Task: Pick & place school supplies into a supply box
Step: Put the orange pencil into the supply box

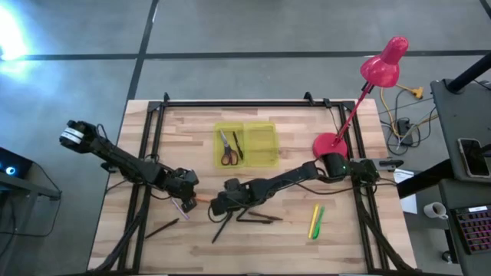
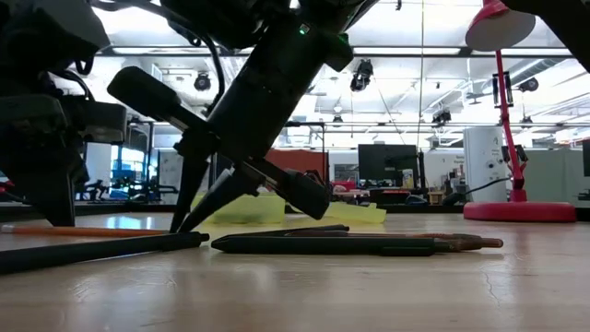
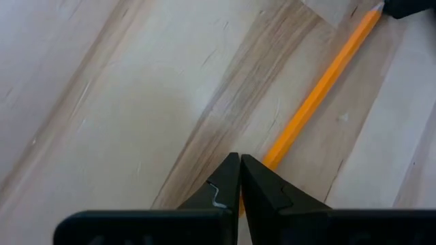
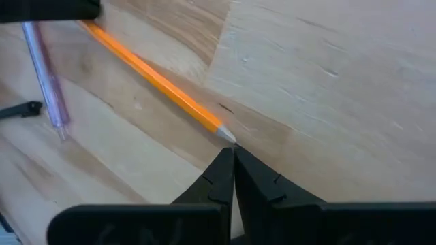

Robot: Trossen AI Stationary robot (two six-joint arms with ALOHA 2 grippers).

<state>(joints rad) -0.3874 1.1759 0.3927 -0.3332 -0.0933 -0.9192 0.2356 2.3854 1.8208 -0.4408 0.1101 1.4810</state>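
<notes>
Grippers left (image 3: 240, 163) and right (image 4: 232, 155) each with fingers shut, at opposite ends of orange pencil (image 4: 153, 79); pencil shown clearly only by wrist views.

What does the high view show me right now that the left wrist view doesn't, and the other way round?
Only the high view: the translucent yellow-green plastic supply box holding the red-handled scissors, the yellow and green markers, the pink desk lamp, and the right gripper among dark pens.

Only the left wrist view: the left gripper with fingers together, directly over the orange wooden pencil.

Both: the wooden table, and the left gripper.
</notes>
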